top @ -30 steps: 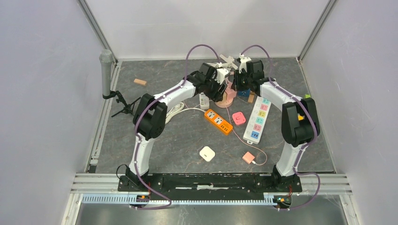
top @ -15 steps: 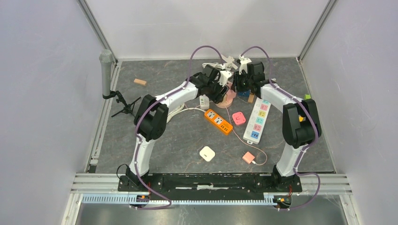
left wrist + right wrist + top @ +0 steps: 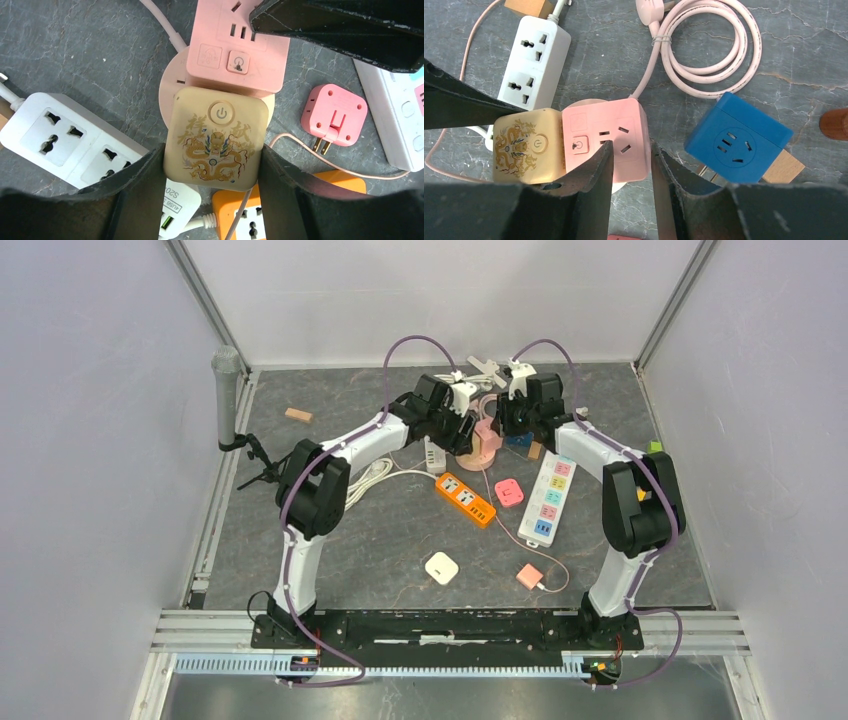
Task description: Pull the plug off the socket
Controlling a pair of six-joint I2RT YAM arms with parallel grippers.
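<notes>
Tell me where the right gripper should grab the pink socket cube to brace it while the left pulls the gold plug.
I'd come from above and pinch the pink socket cube across the two flat free sides running along the pull line. The gold plug covers one end face, and the cord leaves near a far corner, so keep clear of it.

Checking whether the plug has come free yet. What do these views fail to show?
Joint between the gold cube and the pink socket cube: both wrist views look down on their tops, so any prongs are hidden.
Gold cube in the top view: covered by the left gripper, which clamps it.
Contact of the right gripper with the pink socket cube: in the right wrist view its fingers overlap the cube's near edge; touching or not is unclear.
</notes>
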